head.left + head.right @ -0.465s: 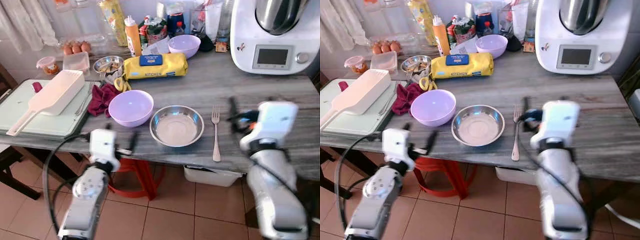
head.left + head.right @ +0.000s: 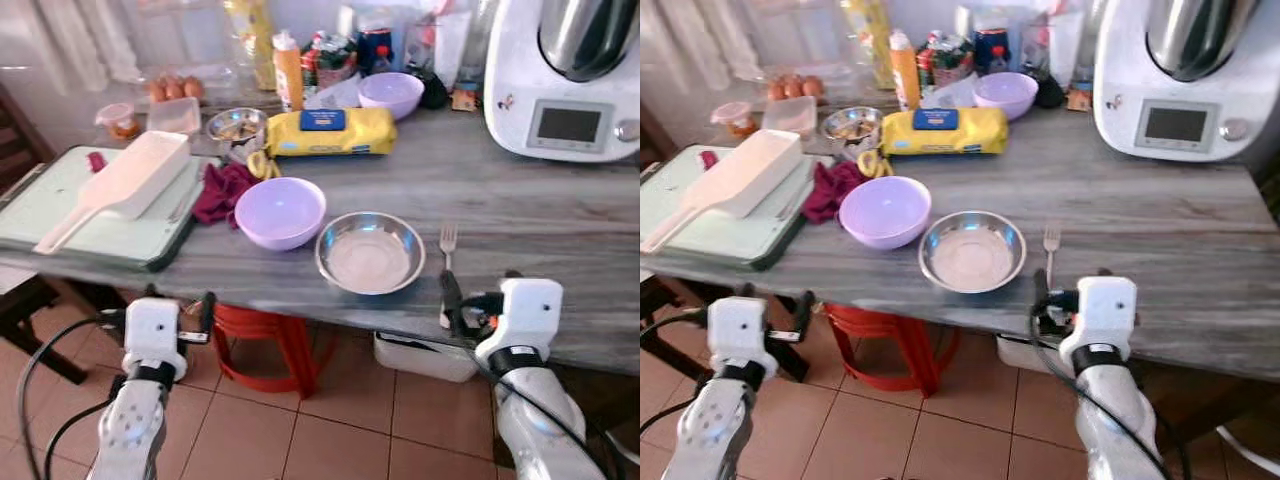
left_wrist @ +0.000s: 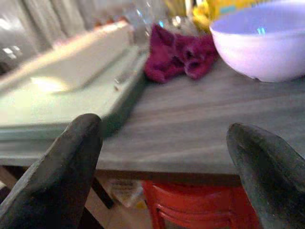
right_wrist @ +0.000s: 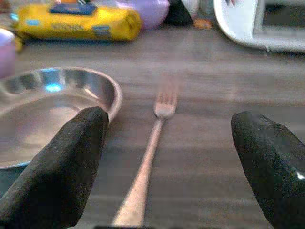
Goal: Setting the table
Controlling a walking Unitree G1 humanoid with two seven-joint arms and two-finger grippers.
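You are holding the right gripper [image 2: 452, 305], fingers spread wide and empty, at the table [image 2: 560, 220] edge, lined up on the fork [image 4: 150, 145] lying just beside the steel bowl [image 2: 370, 252]; the left gripper [image 2: 178, 318], likewise wide, is idling below.

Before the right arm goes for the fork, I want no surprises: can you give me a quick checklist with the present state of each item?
1. Right gripper open: ok, fingers spread wide.
2. Fork lined up between the fingers: ok, its handle points toward the gripper.
3. Fork lying flat and free on the table: ok, beside the steel bowl, not touching it.
4. Gripper at table height: not yet, still a little above it, at the near edge by the handle end.
5. Left gripper out of the way: ok, open, low before the table edge near the purple bowl.
6. Firm grasp possible on the thin handle: cannot tell.
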